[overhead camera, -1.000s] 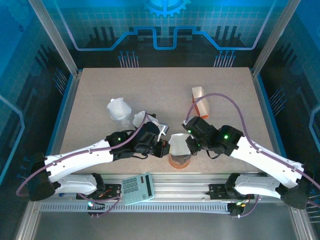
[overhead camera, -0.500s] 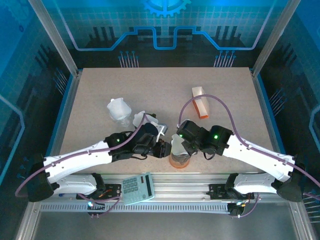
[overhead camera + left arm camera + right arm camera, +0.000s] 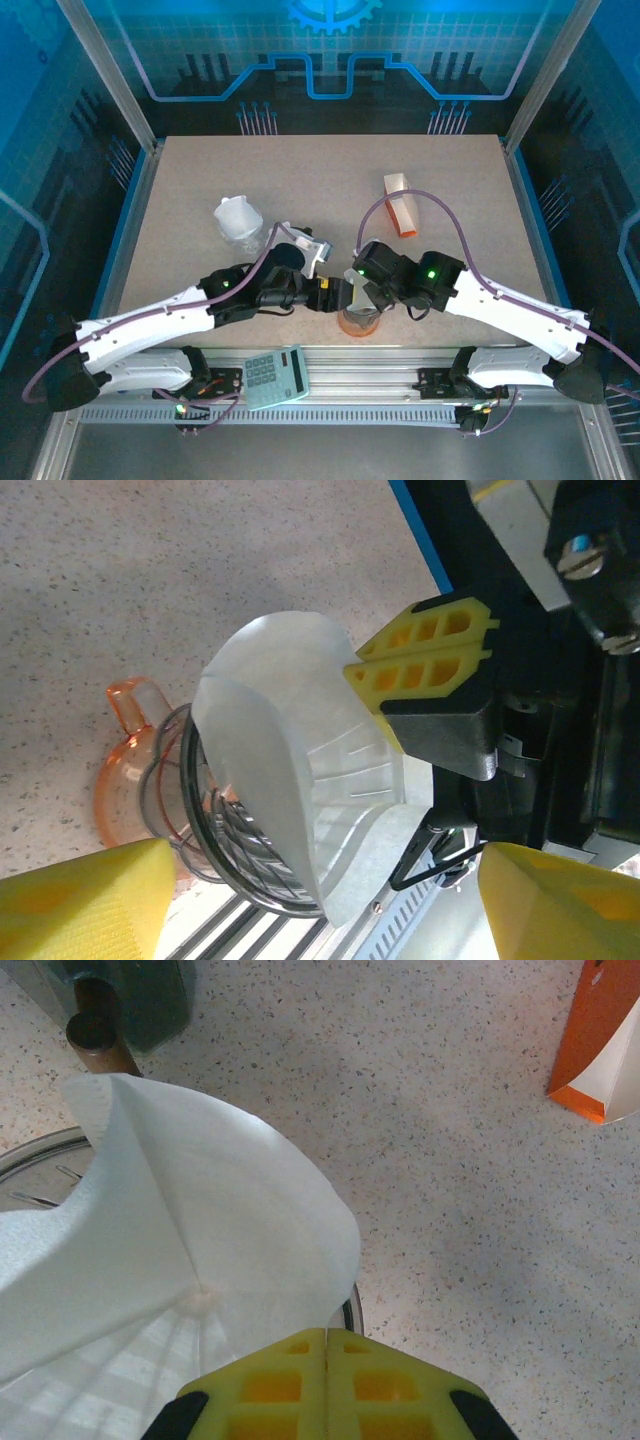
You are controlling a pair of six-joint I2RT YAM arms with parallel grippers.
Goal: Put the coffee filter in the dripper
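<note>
The orange dripper (image 3: 358,322) stands near the table's front edge. The white paper coffee filter (image 3: 354,294) stands tilted with its lower part inside the dripper's rim (image 3: 205,855). My right gripper (image 3: 327,1335) is shut on the filter's (image 3: 200,1220) edge; its yellow fingers (image 3: 425,665) pinch the upper side of the filter (image 3: 300,770). My left gripper (image 3: 325,880) is open, its yellow fingers (image 3: 80,900) wide on either side of the filter and apart from it. In the top view the left gripper (image 3: 333,296) and the right gripper (image 3: 362,288) meet over the dripper.
An orange and white box (image 3: 402,203) lies behind the right arm and appears again as the box (image 3: 600,1050). A white and clear object (image 3: 238,220) stands at the left middle. A calculator (image 3: 275,378) rests on the front rail. The rail lies just in front of the dripper.
My left gripper has opened and let go of the filter. The right gripper stays shut on the filter's edge.
</note>
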